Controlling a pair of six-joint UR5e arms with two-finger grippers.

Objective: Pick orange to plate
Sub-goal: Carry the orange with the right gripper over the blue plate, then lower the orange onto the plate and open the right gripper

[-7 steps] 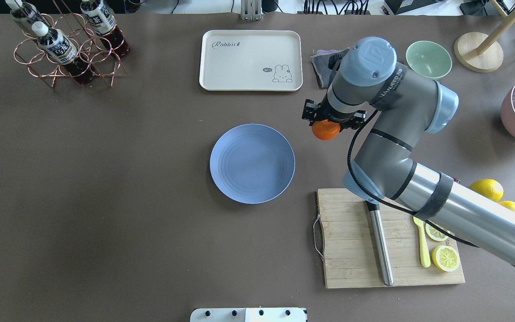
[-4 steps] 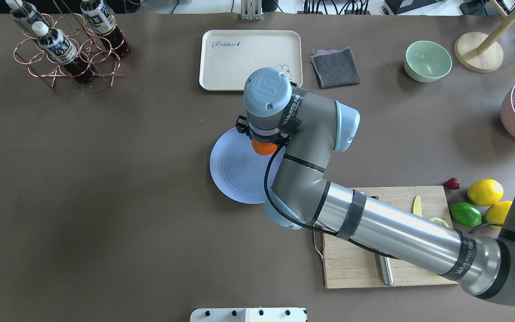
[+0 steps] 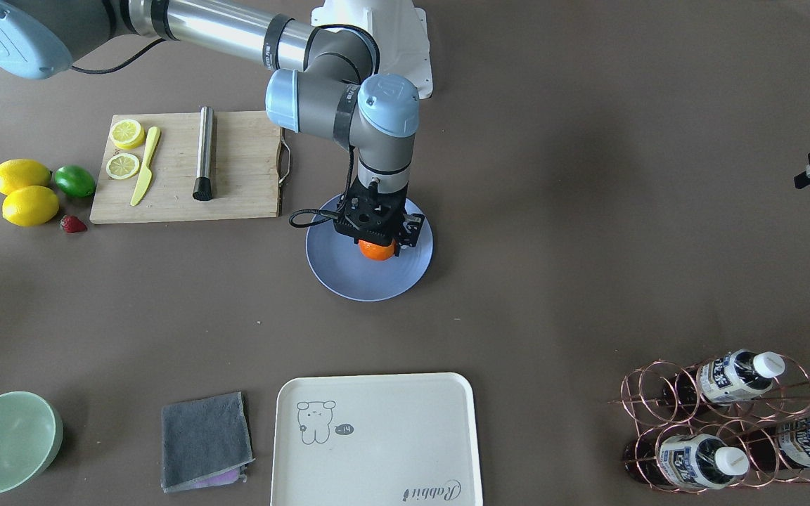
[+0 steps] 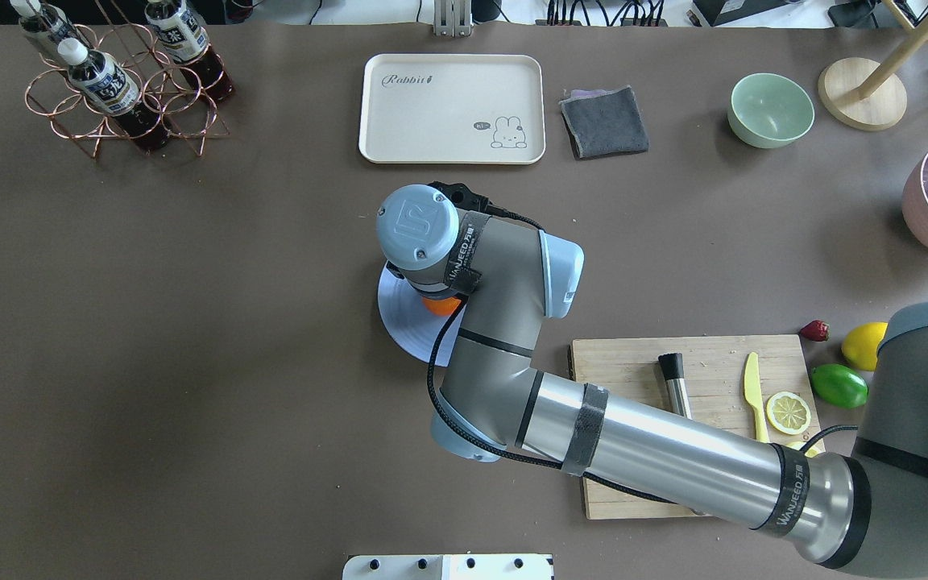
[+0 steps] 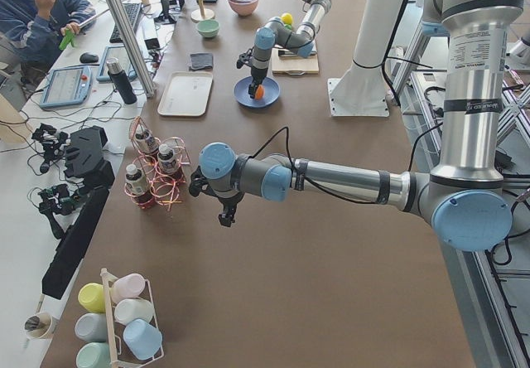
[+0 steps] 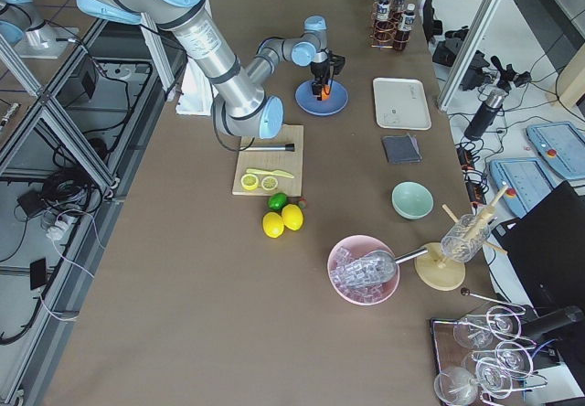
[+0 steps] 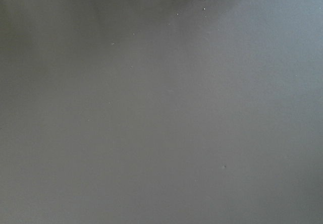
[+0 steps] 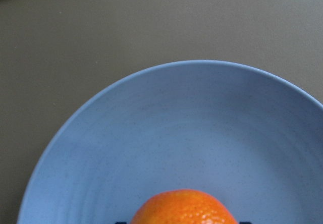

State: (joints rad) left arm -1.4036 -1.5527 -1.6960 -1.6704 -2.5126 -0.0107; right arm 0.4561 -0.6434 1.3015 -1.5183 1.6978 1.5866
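While the right hand (image 3: 377,240) grips the orange (image 3: 377,251), a small round bright-orange citrus fruit with dimpled skin, I have it poised low over the round periwinkle-blue plate (image 3: 349,277) at mid-counter. The fingers are closed on either side of the fruit and point straight down. I judge that this vertical hold is meant to let the fruit go onto the flat middle. Released at the rim, it might roll off onto the brown counter (image 3: 553,295). No view tells me whether the skin already touches the plate.

The front-facing camera gives me the black hand with the fruit beneath it, near the plate's centre. The overhead camera does not. There the arm's blue-capped wrist joint (image 4: 418,226) covers the hand, leaving only a sliver of orange and a crescent of plate. The right wrist camera supplies what both lack: the faintly ringed blue surface just beyond the fruit, with nothing else lying on the part it shows.

The left hand (image 5: 225,215) hangs over the counter, well apart from the plate. Its fingers are wide open. Its own camera shows only brown counter surface.
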